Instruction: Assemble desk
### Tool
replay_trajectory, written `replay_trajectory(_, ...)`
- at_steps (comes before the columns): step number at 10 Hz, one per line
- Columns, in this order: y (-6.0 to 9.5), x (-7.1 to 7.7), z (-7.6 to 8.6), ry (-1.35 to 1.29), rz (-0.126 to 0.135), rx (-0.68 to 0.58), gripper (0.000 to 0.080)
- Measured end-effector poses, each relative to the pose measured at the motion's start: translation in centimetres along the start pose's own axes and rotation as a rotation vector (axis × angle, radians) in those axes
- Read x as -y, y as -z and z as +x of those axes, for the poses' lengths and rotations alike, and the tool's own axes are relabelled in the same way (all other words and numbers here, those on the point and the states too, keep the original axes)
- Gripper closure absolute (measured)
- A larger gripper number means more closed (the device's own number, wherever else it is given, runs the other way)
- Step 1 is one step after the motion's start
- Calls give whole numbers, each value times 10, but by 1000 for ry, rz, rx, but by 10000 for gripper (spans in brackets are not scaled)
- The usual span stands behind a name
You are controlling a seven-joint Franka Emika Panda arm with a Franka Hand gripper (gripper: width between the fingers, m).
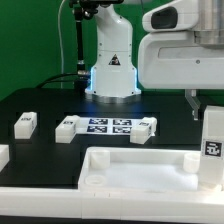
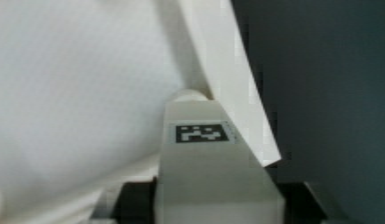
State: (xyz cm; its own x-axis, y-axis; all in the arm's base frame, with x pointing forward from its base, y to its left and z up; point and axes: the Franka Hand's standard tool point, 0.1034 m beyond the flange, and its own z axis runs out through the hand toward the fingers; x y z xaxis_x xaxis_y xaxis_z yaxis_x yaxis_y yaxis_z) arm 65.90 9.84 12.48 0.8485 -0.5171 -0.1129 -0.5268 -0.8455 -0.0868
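At 3 o'clock in the exterior view, tight to the frame edge: one white tagged leg, upright, gripped in the fingers at a fairly narrow set, flanked by them on both sides in the wrist view. Toward 6 o'clock, the desk panel, rim up on the black surface, its 3 o'clock end right by the leg's lower part, which stands in its corner socket. Another corner socket visible in the exterior view, just left of the leg. Main hazard, as a judgement: the leg binding in its corner socket as it is turned in, then shoving the seemingly unclamped panel across the surface or tipping it. Second hazard: a slight lean of the leg in the grip, enough to jam it in the socket and lever it out of the fingers under load. Lesser one: slipping on smooth plastic during any turning-in. Well apart, from 10 to 12 o'clock of the panel, loose legs beside the marker board, unlikely to be disturbed.
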Motion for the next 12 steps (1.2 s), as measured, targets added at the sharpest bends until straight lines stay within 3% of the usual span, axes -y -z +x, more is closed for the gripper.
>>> replay_trajectory(5,-2,6,-5,-447,8,5,505)
replay_trajectory(10,-3,10,-8,-556,12,10,505)
replay_trajectory(11,-3,10,-7,-497,13,9,310)
replay_trajectory(12,-2,9,-7,-417,13,9,310)
